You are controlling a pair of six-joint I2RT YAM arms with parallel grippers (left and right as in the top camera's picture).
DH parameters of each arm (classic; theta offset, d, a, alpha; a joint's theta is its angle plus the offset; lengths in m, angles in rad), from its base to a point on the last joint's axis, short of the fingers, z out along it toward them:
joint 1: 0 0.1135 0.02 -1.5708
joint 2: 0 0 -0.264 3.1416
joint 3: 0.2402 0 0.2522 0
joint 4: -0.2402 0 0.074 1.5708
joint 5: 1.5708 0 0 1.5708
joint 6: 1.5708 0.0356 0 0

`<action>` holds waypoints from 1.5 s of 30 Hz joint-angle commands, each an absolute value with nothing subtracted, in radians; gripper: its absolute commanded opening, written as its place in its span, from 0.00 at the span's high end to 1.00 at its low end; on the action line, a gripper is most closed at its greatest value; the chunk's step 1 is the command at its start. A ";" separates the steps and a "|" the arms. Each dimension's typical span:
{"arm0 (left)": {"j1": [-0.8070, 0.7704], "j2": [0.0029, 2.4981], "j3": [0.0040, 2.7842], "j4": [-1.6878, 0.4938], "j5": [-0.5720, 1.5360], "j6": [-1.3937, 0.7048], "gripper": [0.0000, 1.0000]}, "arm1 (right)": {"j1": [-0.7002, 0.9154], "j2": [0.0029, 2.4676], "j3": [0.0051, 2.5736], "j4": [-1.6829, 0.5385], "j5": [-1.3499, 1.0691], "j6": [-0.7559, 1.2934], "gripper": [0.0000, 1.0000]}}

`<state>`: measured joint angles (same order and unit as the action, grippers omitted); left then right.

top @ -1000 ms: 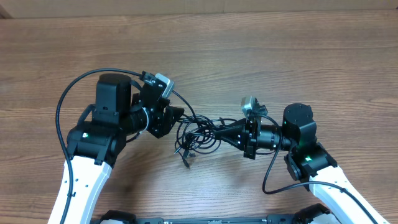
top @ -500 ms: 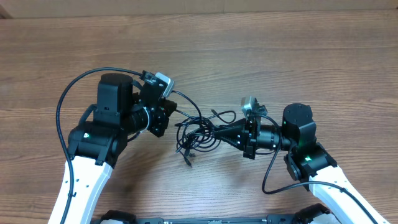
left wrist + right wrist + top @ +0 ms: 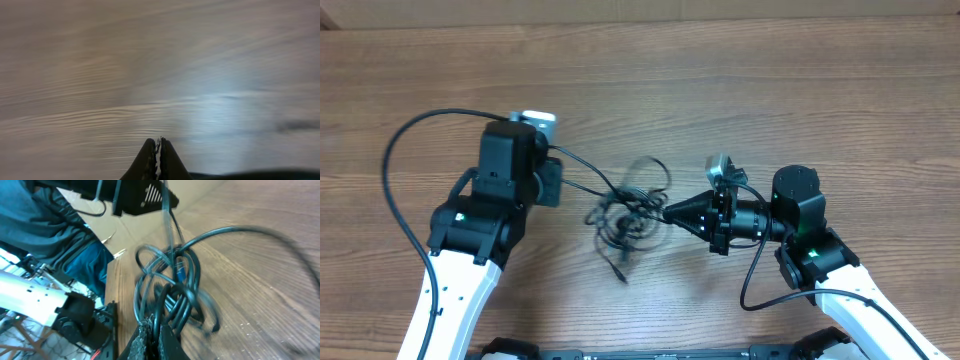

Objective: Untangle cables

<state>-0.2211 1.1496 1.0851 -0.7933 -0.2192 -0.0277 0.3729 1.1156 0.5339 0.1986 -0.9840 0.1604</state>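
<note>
The cables (image 3: 630, 208) hang as a knot of thin black cords above the table's middle, with one plug end trailing toward the front (image 3: 620, 274). My right gripper (image 3: 667, 211) meets the knot from the right. In the right wrist view this gripper (image 3: 156, 325) is shut on a cord among the loops (image 3: 172, 285). My left gripper (image 3: 558, 183) sits well left of the knot, and a cord stretches taut from it to the tangle. The left wrist view shows the left gripper (image 3: 159, 142) shut over blurred table. The pinched cord shows there as a black blur along the bottom edge.
The wooden table (image 3: 740, 90) runs wide behind the knot. Thick black arm cables loop beside each arm, on the left (image 3: 395, 170) and on the right (image 3: 750, 290). A person in blue clothing (image 3: 55, 235) stands past the table edge in the right wrist view.
My left gripper shut and drew back to the left, pulling a cord taut out of the knot. The tangle shifted and stretched a little. The right gripper held its place.
</note>
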 commanded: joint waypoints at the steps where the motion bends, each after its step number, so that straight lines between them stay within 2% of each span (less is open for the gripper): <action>1: -0.210 1.152 1.084 -0.790 -0.536 -0.045 0.96 | 0.364 1.096 0.545 0.205 -1.015 0.159 0.96; 7: -0.210 1.152 1.084 -0.789 -0.546 -0.060 0.96 | 0.364 1.096 0.545 0.205 -1.015 0.159 0.96; 10: -0.210 1.152 1.084 -0.789 -0.485 -0.060 0.96 | 0.364 1.096 0.545 0.205 -1.015 0.159 0.96; 11: -0.210 1.152 1.084 -0.789 -0.447 -0.060 0.91 | 0.364 1.096 0.545 0.205 -1.015 0.159 0.96; 12: -0.210 1.152 1.084 -0.789 -0.408 -0.060 0.75 | 0.364 1.096 0.545 0.205 -1.015 0.159 0.96; 13: -0.210 1.152 1.084 -0.788 -0.362 -0.060 0.48 | 0.364 1.096 0.545 0.205 -1.015 0.159 0.96; 16: -0.210 1.152 1.084 -0.785 -0.289 -0.059 0.04 | 0.364 1.096 0.545 0.205 -1.015 0.160 0.96; 17: -0.210 1.152 1.084 -0.785 -0.273 -0.059 0.00 | 0.364 1.096 0.545 0.205 -1.015 0.160 0.96; 22: -0.210 1.149 1.084 -0.789 -0.234 -0.040 0.00 | 0.364 1.096 0.545 0.205 -1.015 0.160 0.96; 33: -0.210 1.147 1.084 -0.792 0.263 0.121 0.00 | 0.364 1.096 0.545 0.231 -1.011 0.198 0.96; 38: -0.210 1.147 1.084 -0.798 0.263 0.120 0.00 | 0.364 1.096 0.545 0.198 -0.975 0.196 0.96; 39: -0.210 1.147 1.084 -0.801 0.263 0.120 0.00 | 0.364 1.096 0.545 0.171 -0.946 0.192 0.85; 40: -0.210 1.149 1.084 -0.806 0.263 0.120 0.00 | 0.364 1.096 0.545 0.115 -0.899 0.162 0.55; 42: -0.210 1.151 1.084 -0.809 0.261 0.120 0.00 | 0.364 1.096 0.545 0.031 -0.811 0.121 0.39; 43: -0.210 1.151 1.084 -0.811 0.255 0.120 0.00 | 0.364 1.096 0.545 -0.007 -0.748 0.121 0.23; 45: -0.210 1.152 1.084 -0.812 0.251 0.120 0.00 | 0.364 1.096 0.545 -0.098 -0.653 0.054 0.16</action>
